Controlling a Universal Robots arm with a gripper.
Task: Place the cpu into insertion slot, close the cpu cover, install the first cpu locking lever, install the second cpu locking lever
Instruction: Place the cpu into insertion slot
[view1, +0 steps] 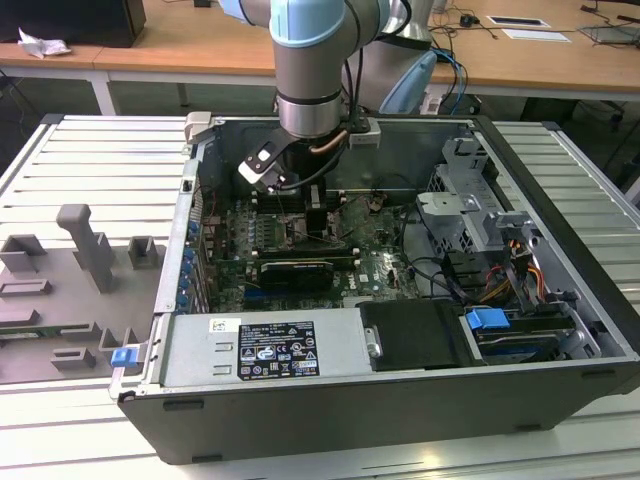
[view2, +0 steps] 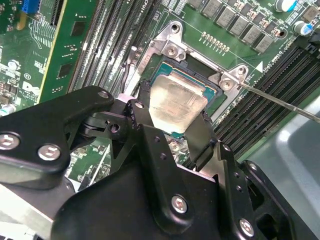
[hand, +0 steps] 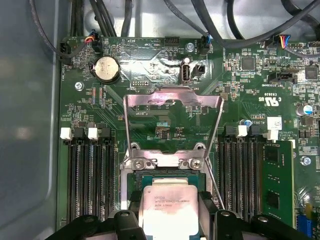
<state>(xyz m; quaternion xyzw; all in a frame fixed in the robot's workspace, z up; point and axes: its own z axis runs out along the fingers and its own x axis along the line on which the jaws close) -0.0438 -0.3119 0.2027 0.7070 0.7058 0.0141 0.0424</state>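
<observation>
The cpu (view2: 177, 102) is a small square chip with a pale metal top, and my gripper (view2: 172, 112) is shut on it. Black fingers (view2: 141, 107) press its two opposite edges. It lies in the open insertion slot (view2: 200, 75) on the green motherboard. In the first wrist view the cpu (hand: 170, 207) sits between the fingers (hand: 131, 205), and the cpu cover (hand: 172, 100), a silver frame with a square window, stands swung open beyond the slot. A thin wire locking lever (view2: 280, 102) sticks out sideways, unlatched. In the exterior view the gripper (view1: 318, 222) reaches down into the computer case.
Rows of memory slots (hand: 90, 180) flank the socket on both sides. A memory module stands just in front of the socket, a power supply (view1: 265, 345) at the case front, a drive cage (view1: 480, 215) and cables at the exterior view's right. A grey fixture (view1: 70, 280) rests outside the case.
</observation>
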